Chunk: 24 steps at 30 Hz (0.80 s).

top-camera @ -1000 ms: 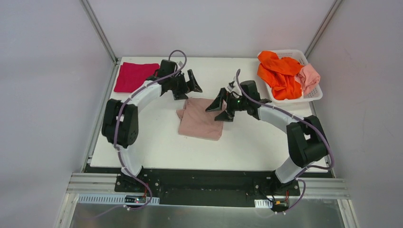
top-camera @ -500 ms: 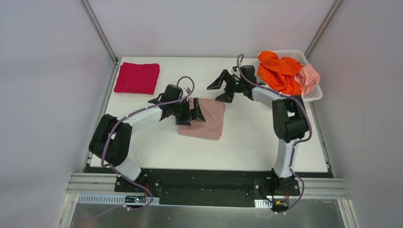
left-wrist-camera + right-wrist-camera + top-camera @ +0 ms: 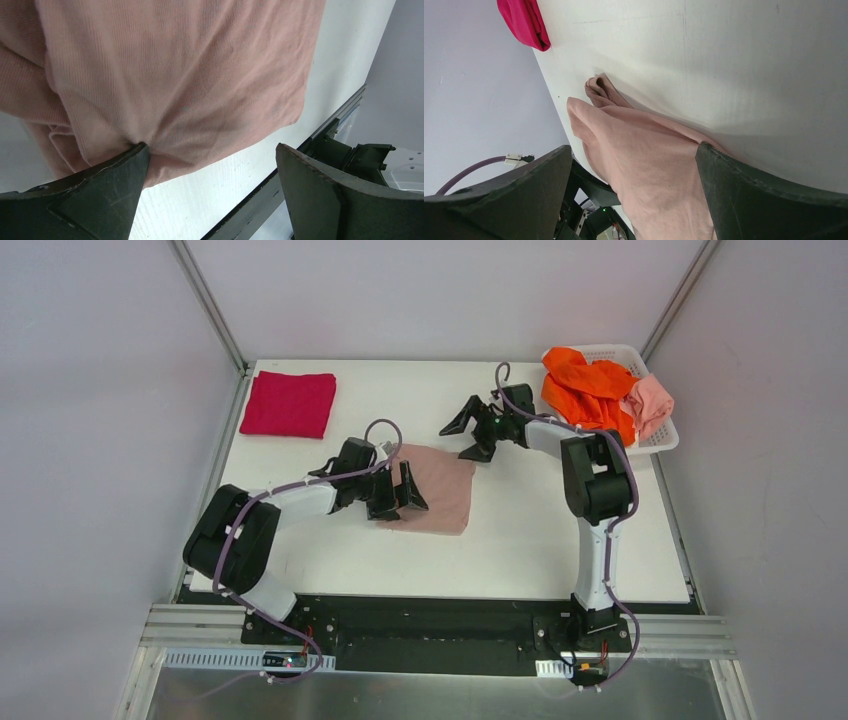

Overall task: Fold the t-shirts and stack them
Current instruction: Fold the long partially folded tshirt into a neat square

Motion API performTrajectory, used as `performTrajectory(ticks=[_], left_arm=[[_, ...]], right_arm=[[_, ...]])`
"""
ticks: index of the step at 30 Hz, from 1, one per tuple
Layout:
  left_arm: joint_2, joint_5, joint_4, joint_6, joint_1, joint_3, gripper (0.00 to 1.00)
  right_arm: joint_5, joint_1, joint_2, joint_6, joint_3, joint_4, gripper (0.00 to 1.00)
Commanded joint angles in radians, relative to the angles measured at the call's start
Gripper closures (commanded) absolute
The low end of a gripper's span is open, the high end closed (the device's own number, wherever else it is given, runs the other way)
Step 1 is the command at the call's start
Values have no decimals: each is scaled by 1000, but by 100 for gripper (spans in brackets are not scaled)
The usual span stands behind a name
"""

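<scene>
a white table (image 3: 520, 540) fills the middle, with a white lattice basket (image 3: 657, 441) at its far right corner. grey walls (image 3: 100, 440) close it in, joined by slanting aluminium posts (image 3: 205, 302). a black plate (image 3: 440, 615) and a metal rail (image 3: 430, 642) run along the near edge.

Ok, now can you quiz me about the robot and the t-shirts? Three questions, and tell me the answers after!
1. True or false: the crimson t-shirt lies folded at the far left corner of the table.
2. Where are the orange t-shirt and the salmon-pink t-shirt? A) in the white basket; B) under the crimson t-shirt; C) hanging off the table's near edge.
3. Fill in: the left gripper is at the dusty-pink t-shirt, and its jaws stand ____.

Key: 1 true; 2 A; 3 open.
</scene>
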Motion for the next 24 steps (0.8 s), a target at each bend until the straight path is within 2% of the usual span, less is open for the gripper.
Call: performTrajectory(ticks=[1, 6, 8, 10, 12, 14, 19, 24], left_arm=[[-61, -13, -31, -18, -4, -48, 1], [-200, -23, -79, 27, -13, -3, 1], [-273, -87, -163, 70, -16, 27, 1], [-338, -211, -245, 100, -15, 57, 1], [-353, -349, -341, 107, -9, 99, 1], [-333, -396, -379, 116, 15, 143, 1], [-193, -389, -389, 142, 91, 235, 1], [-12, -302, -394, 184, 110, 357, 1]], right_arm=[[51, -2, 28, -50, 40, -46, 1], [66, -1, -46, -137, 151, -199, 0], [145, -1, -101, -184, 188, -285, 0], [230, -2, -177, -218, 185, -344, 0], [297, -1, -265, -232, 127, -360, 0], [351, 1, -364, -237, 27, -358, 0], [428, 0, -625, -236, -273, -339, 0], [517, 0, -835, -213, -464, -371, 0]])
